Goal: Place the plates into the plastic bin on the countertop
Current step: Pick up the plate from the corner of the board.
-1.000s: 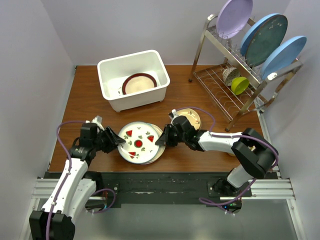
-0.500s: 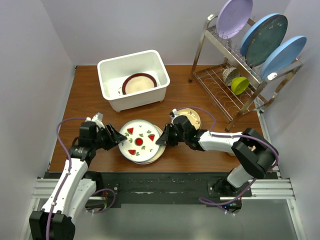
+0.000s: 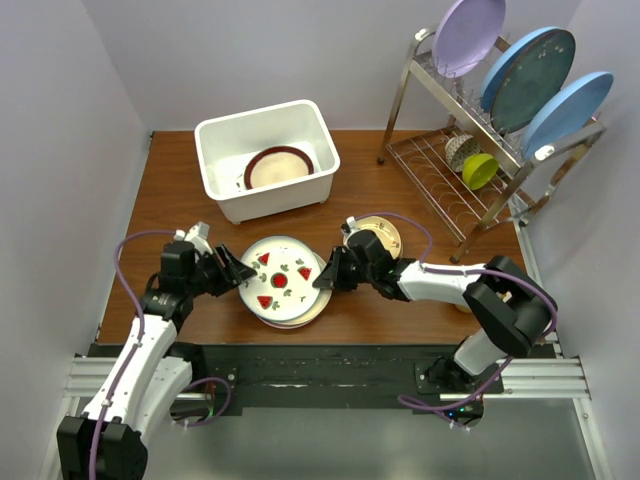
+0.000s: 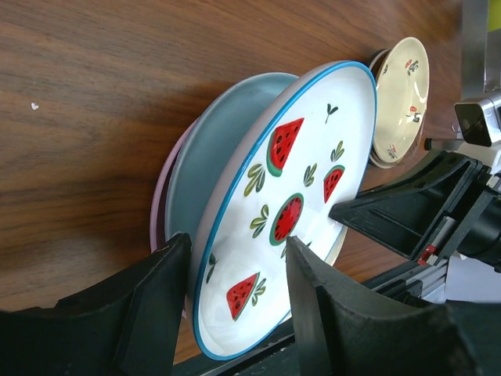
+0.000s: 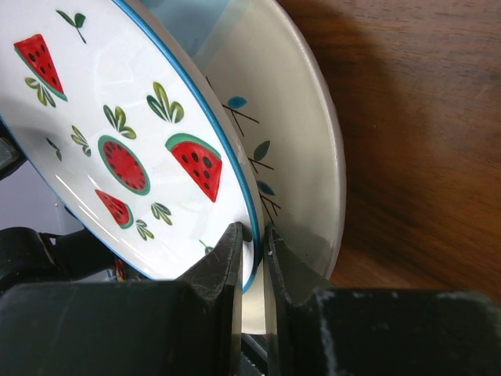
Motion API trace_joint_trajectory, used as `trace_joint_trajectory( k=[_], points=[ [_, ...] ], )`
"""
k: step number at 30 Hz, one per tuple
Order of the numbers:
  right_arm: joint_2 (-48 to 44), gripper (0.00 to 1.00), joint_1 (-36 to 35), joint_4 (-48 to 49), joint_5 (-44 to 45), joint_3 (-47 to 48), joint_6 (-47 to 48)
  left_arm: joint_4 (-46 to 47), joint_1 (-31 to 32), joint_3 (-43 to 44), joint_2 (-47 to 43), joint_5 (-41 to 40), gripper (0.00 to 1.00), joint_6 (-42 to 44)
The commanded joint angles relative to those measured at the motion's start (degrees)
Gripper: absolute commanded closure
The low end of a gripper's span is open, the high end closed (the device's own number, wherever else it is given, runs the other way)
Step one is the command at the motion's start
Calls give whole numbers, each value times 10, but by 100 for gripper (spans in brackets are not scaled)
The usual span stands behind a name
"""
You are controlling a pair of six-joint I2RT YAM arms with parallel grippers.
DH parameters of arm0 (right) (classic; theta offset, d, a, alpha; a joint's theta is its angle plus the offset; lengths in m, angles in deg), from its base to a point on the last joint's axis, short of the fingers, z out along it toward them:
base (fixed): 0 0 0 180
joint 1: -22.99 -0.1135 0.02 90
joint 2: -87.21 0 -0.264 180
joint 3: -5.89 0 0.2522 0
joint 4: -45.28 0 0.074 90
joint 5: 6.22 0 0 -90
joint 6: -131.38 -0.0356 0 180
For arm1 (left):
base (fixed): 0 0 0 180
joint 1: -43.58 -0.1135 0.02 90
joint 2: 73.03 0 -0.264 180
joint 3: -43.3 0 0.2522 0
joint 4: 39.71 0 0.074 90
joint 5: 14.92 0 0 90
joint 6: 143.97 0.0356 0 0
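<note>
The white plate with red-green watermelon motifs (image 3: 280, 280) is tilted up off the stack. My right gripper (image 3: 326, 279) is shut on its right rim (image 5: 254, 235). My left gripper (image 3: 230, 270) is open, its fingers (image 4: 156, 305) standing either side of the plate's left rim (image 4: 235, 274) with gaps. Under it lie the pale blue plate (image 4: 211, 157), the pink plate (image 4: 155, 227) and a cream plate with blue leaf marks (image 5: 293, 133). The small tan plate (image 3: 378, 236) lies to the right. The white plastic bin (image 3: 215, 150) holds the maroon-rimmed plate (image 3: 277, 167).
A chrome wire dish rack (image 3: 440, 170) stands at the back right with upright lilac (image 3: 467, 33) and blue plates (image 3: 530, 75) and a yellow cup (image 3: 479, 170). The brown countertop (image 3: 170, 200) has walls close on the left and right.
The watermelon plate has barely moved in the right gripper. My left gripper has moved up slightly, its jaws now astride the plate's left rim.
</note>
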Motion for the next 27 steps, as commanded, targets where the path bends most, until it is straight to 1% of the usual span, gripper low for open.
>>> trace_joint_trajectory(
  k=[1,12,18,27],
  points=[
    [21,100,-19,4,-11,-5,14,73,35,6,-1,137,45,-27],
    [23,100,-18,6,-12,-5,13,65,42,-2,-2,167,45,-3],
    [24,100,-19,7,-13,-5,13,91,49,-16,-1,191,45,-11],
    [26,100,-19,8,-15,-5,12,123,56,-25,-7,217,49,-19]
  ],
)
